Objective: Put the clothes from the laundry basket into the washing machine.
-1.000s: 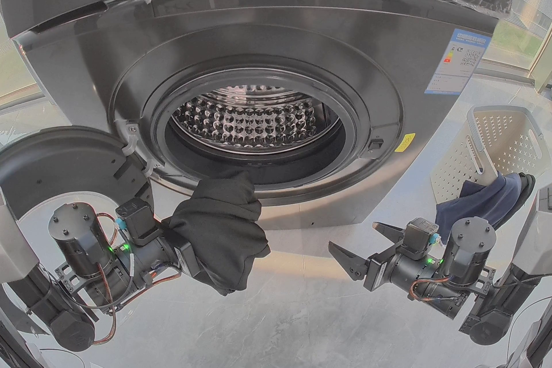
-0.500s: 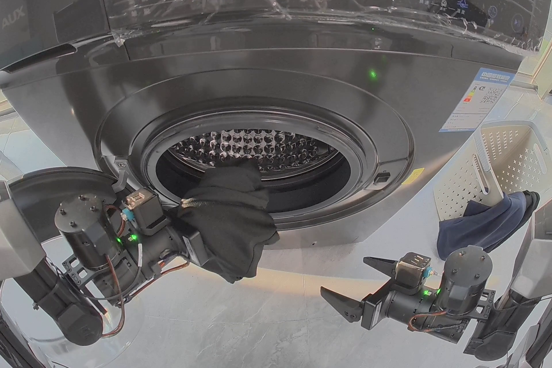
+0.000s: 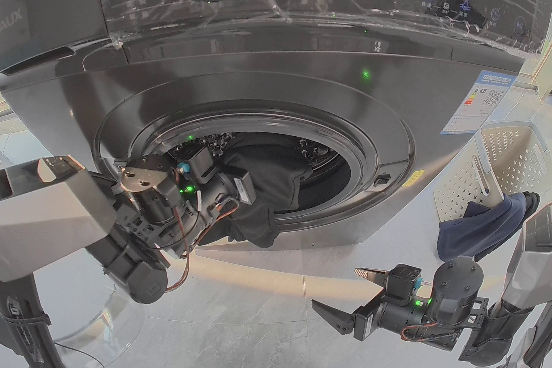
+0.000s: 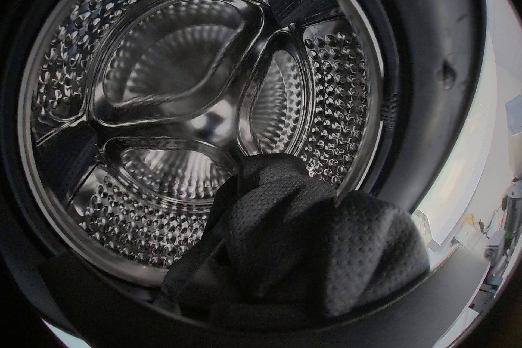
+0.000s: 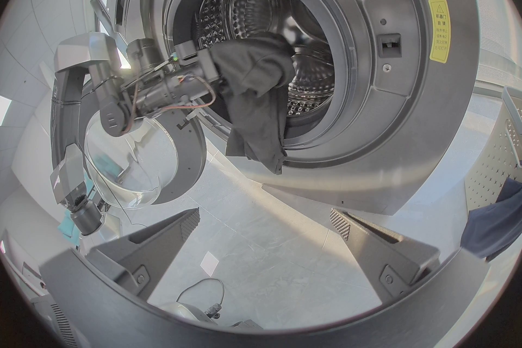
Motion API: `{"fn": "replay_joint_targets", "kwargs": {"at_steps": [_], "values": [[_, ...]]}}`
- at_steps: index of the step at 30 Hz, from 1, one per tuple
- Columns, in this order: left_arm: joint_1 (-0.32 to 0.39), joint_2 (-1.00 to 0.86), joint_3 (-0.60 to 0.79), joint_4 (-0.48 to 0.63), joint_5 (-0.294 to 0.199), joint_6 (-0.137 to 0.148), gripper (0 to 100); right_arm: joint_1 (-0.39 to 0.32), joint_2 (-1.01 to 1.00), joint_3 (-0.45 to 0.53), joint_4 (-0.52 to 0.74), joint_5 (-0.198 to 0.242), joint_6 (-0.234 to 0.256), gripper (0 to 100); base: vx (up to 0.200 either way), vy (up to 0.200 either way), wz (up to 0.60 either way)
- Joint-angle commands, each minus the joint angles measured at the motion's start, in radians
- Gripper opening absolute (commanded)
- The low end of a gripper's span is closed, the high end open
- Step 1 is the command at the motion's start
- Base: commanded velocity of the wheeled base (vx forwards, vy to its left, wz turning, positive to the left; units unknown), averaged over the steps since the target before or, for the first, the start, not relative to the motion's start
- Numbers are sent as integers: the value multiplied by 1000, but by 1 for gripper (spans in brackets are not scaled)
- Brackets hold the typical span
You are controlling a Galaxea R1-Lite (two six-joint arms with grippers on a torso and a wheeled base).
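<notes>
The grey washing machine [image 3: 356,99] stands with its round door swung wide and its steel drum [image 4: 179,82] bare inside. My left gripper [image 3: 248,190] is at the drum's mouth, shut on a black garment [image 3: 270,179]. The cloth hides the fingers. Part of the garment lies over the door seal into the drum [image 4: 304,246], and the rest hangs down outside the rim [image 5: 255,131]. My right gripper [image 3: 336,290] hovers low over the floor in front of the machine, open and holding nothing [image 5: 266,235]. A dark blue garment [image 3: 483,222] hangs over the edge of the white laundry basket [image 3: 506,150].
The machine's glass door [image 5: 136,164] stands out to the left, behind and under my left arm. The basket sits on the floor at the machine's right side. Pale tiled floor [image 3: 276,306] lies bare between the two arms.
My left arm has pushed the black garment from the lower rim into the drum's mouth. The head camera moved closer to the machine. The right gripper stays open, lower in view.
</notes>
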Motion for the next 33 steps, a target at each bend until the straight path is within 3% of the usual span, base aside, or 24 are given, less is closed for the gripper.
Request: {"fn": "replay_joint_targets", "kwargs": {"at_steps": [1,9,16,22,28,33], "values": [[-7,156,-164,5,16,-7,0,5,31,-4,-1,-2,1,100,0,0,0],[12,263,-383,74,26,-8,0,5,32,-7,-1,-2,1,100,0,0,0],[60,321,-643,223,72,-22,0,5,34,-7,-1,-2,1,100,0,0,0],[69,340,-782,324,88,-36,0,5,32,-9,-1,-2,1,100,0,0,0],[69,344,-793,335,94,-41,0,5,32,-9,-1,-2,1,100,0,0,0],[66,337,-785,346,94,-60,0,4,34,-9,-1,-2,1,100,0,0,0]]}}
